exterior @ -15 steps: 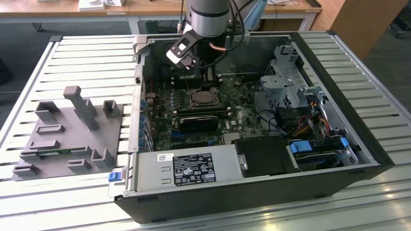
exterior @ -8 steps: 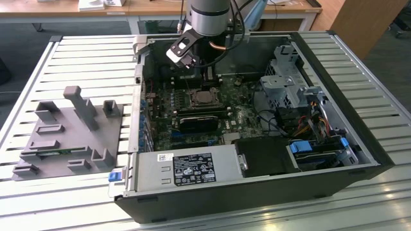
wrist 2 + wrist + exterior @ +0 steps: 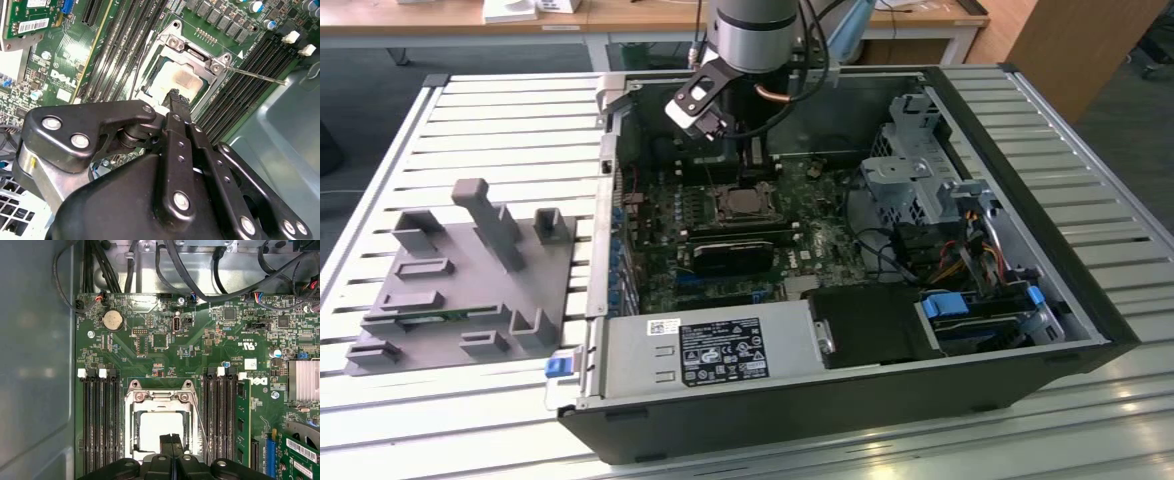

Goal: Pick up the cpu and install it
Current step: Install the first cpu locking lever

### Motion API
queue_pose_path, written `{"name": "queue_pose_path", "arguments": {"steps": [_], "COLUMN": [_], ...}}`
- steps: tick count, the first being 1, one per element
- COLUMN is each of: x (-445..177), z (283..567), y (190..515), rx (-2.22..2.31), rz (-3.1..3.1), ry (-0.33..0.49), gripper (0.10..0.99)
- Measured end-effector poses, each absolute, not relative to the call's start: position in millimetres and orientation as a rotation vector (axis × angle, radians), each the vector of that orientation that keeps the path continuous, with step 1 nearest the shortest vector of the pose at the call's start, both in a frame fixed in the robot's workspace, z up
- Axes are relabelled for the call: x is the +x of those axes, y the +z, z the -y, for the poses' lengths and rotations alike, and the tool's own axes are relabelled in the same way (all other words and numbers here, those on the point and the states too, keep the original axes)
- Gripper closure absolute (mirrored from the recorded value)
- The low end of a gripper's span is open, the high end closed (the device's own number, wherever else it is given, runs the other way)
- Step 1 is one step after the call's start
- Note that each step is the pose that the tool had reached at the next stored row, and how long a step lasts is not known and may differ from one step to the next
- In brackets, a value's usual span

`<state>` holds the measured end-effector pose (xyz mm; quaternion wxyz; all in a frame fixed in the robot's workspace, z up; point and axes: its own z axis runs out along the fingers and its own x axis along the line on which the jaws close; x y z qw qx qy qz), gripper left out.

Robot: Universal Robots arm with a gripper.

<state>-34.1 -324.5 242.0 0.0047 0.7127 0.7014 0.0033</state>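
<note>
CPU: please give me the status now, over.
Pincer shut, above the cpu. Cpu lies in motherboard socket. Thin socket lever beside it, apart from pincer.

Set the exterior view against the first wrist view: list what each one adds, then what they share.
The exterior view adds the grey fixture block on the slatted table, plus the labelled power supply box and the drive cage inside the open case. The first wrist view adds the round coin battery and the white latches of the memory slots. Shared: the cpu lying in its socket on the green motherboard, with the gripper right over it, jaws shut together.
</note>
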Motion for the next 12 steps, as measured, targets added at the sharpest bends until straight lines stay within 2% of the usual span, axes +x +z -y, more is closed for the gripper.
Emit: {"name": "queue_pose_path", "arguments": {"steps": [12], "x": [-34.1], "z": [324.5], "y": [246.2], "rx": [2.232], "rz": [-2.197], "ry": [0.011], "gripper": [0.980]}}
